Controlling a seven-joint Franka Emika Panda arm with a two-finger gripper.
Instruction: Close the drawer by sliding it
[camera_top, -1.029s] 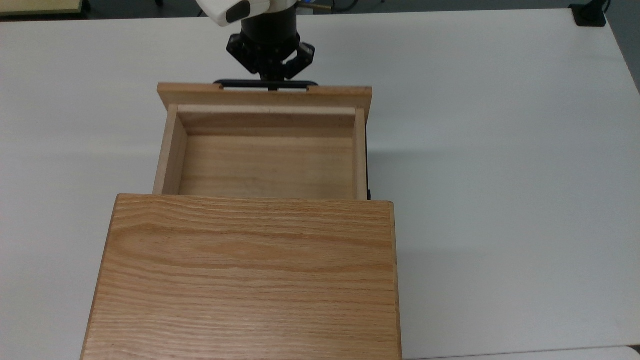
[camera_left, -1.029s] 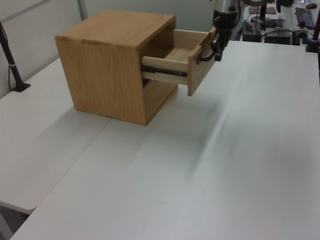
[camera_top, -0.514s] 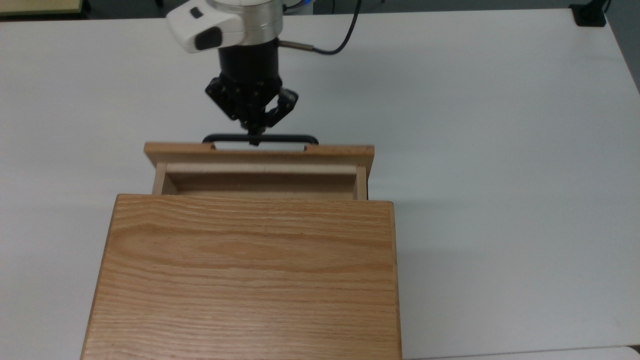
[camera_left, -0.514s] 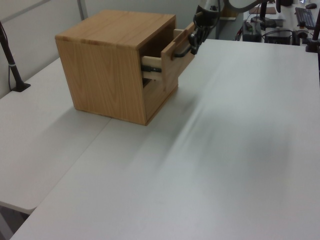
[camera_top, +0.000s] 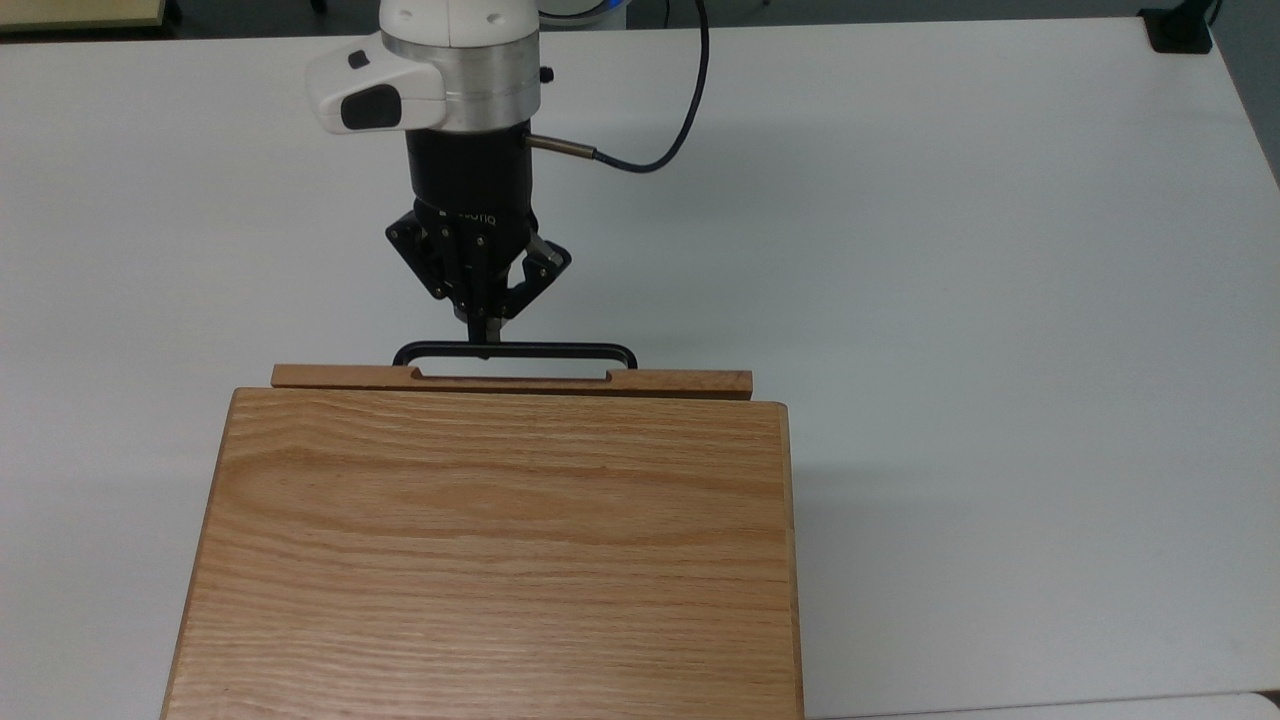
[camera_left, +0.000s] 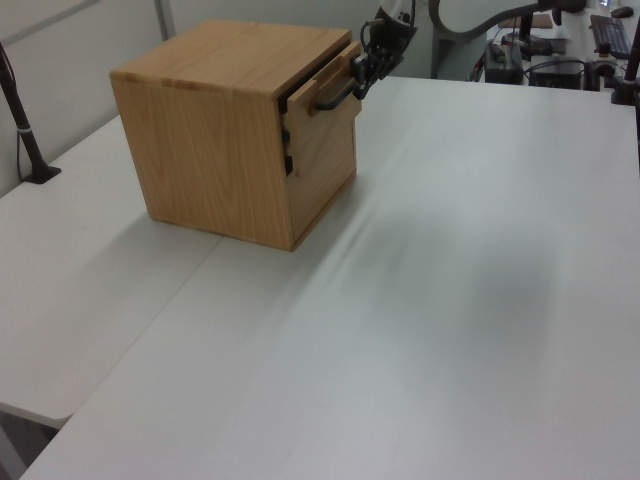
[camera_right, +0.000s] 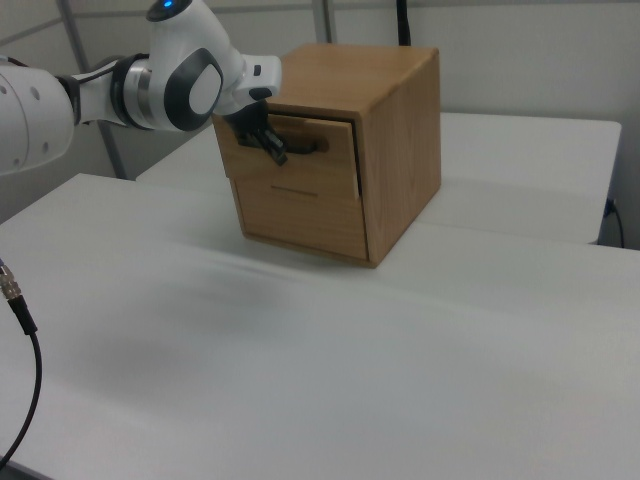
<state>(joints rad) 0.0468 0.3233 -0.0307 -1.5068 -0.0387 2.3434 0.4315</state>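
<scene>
**Drawer nearly flush with the cabinet, gripper at its handle**

Drawer (camera_top: 511, 380) sits pushed almost fully into the oak cabinet (camera_top: 495, 560); in the top view only the top edge of its front panel shows as a thin strip just beyond the far edge of the cabinet's broad top. In the left view the front panel (camera_left: 325, 140) stands slightly proud of the cabinet face, with a narrow dark gap along its near side. The thin black bar handle (camera_top: 515, 350) runs along the panel's outer side.

The gripper (camera_top: 486, 338) points at the handle from the far side, its fingertips drawn together and meeting the bar a little toward the top view's left of the bar's middle. Whether they pinch the bar or merely press against it cannot be told. In the right view the gripper (camera_right: 272, 150) meets the handle at the upper part of the cabinet's front.

The cabinet rests on a white table (camera_top: 1000, 300). A black cable (camera_top: 680, 120) loops from the arm's wrist.
</scene>
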